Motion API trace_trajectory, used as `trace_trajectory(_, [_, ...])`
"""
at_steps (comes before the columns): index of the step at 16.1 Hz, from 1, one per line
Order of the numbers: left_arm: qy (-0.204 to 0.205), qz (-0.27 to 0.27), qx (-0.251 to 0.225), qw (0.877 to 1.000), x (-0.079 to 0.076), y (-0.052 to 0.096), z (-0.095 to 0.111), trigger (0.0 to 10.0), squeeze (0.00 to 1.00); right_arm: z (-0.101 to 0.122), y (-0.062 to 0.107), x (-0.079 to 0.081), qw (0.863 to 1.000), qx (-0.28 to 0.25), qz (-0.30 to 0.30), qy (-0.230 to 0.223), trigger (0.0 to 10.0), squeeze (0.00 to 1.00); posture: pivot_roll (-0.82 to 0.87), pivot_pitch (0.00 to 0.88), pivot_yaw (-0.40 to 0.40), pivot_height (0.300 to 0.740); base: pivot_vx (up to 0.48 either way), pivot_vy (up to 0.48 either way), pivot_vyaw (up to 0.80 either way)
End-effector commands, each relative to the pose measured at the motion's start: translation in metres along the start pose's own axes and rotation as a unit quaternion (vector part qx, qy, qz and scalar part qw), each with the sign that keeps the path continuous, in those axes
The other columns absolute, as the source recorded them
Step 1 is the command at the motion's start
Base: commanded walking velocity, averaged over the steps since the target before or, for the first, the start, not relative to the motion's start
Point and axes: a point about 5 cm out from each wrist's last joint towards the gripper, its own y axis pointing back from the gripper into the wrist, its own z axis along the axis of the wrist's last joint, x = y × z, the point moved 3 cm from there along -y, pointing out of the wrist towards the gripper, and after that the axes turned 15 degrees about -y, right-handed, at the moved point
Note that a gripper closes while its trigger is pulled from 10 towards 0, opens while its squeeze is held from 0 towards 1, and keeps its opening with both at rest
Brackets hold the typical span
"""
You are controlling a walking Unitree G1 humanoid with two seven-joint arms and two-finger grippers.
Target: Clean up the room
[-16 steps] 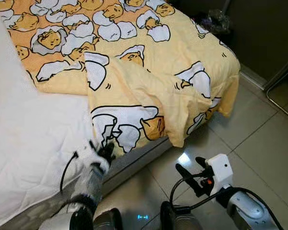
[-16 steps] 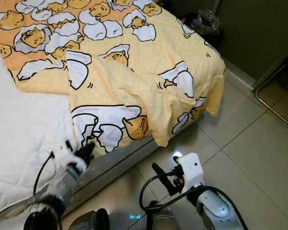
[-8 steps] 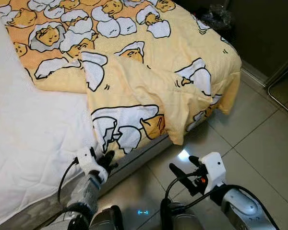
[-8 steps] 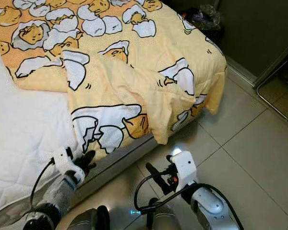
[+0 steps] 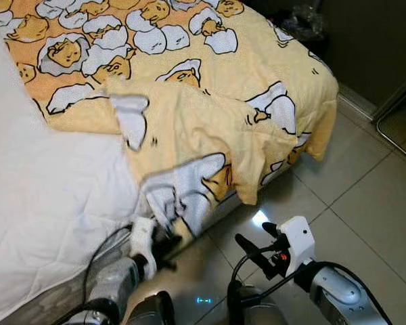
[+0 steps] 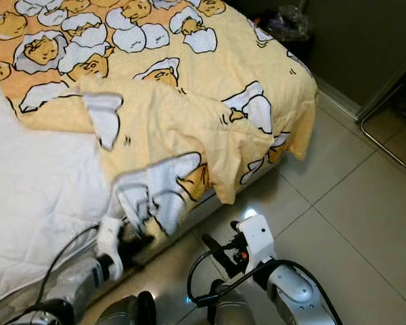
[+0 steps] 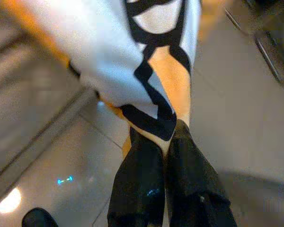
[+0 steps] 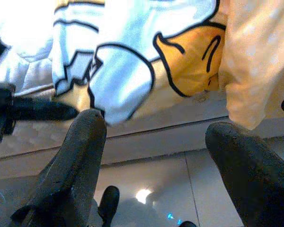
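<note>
I can read no words, numbers, labels or brand marks anywhere before me. The yellow-and-orange cotton quilt (image 5: 210, 101) carries only cartoon egg figures in white and black outline, no lettering, and my silver arms and black fingers bear no legible marking.

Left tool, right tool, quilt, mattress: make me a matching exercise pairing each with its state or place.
Things:
1. left tool
2. right tool
3. quilt
4. mattress

States or places:
A. bare and white, uncovered beside the yellow cover
B. open, above the floor tiles
C. shut on a hanging corner of fabric
D. yellow with egg cartoons, drooping over the bed edge

Pairs: 1-C, 2-B, 3-D, 4-A
</note>
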Motion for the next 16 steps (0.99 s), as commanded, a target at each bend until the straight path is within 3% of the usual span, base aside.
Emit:
trace_trajectory(1, [-0.01,-0.025,0.023,0.999,-0.008,0.004,-0.013,0.0,0.0,-0.007,0.001,-0.001,1.0,0.016,0.002,-0.01,10.0,0.0,-0.23,0.243,0.032,0.74,0.0,0.0,0.0])
trace_trajectory(3, [-0.088,-0.104,0.059,0.989,-0.027,0.008,-0.026,0.0,0.0,-0.008,0.001,-0.001,1.0,0.017,0.003,-0.01,10.0,0.0,-0.23,0.237,0.03,0.74,0.0,0.0,0.0])
trace_trajectory(6, [-0.193,-0.176,0.124,0.957,-0.038,0.021,-0.05,0.0,0.0,-0.009,0.003,0.0,1.0,0.019,0.003,-0.011,10.0,0.0,-0.23,0.238,0.032,0.74,0.0,0.0,0.0])
trace_trajectory(8, [-0.285,-0.261,0.166,0.907,-0.059,0.032,-0.073,0.0,0.0,-0.01,0.003,0.0,1.0,0.021,0.004,-0.012,10.0,0.0,-0.23,0.239,0.032,0.74,0.0,0.0,0.0])
trace_trajectory(9, [-0.299,-0.275,0.168,0.898,-0.065,0.032,-0.076,0.0,0.0,-0.01,0.003,0.0,1.0,0.022,0.004,-0.012,10.0,0.0,-0.23,0.239,0.032,0.74,0.0,0.0,0.0])
trace_trajectory(13, [-0.317,-0.312,0.166,0.88,-0.088,0.03,-0.084,0.0,0.0,-0.011,0.004,0.0,1.0,0.024,0.004,-0.012,10.0,0.0,-0.24,0.238,0.031,0.74,0.0,0.0,0.0])
trace_trajectory(16, [-0.276,-0.276,0.121,0.913,-0.101,0.014,-0.07,0.0,0.0,-0.012,0.004,0.0,1.0,0.026,0.004,-0.014,10.0,0.0,-0.24,0.238,0.035,0.74,0.0,0.0,0.0])
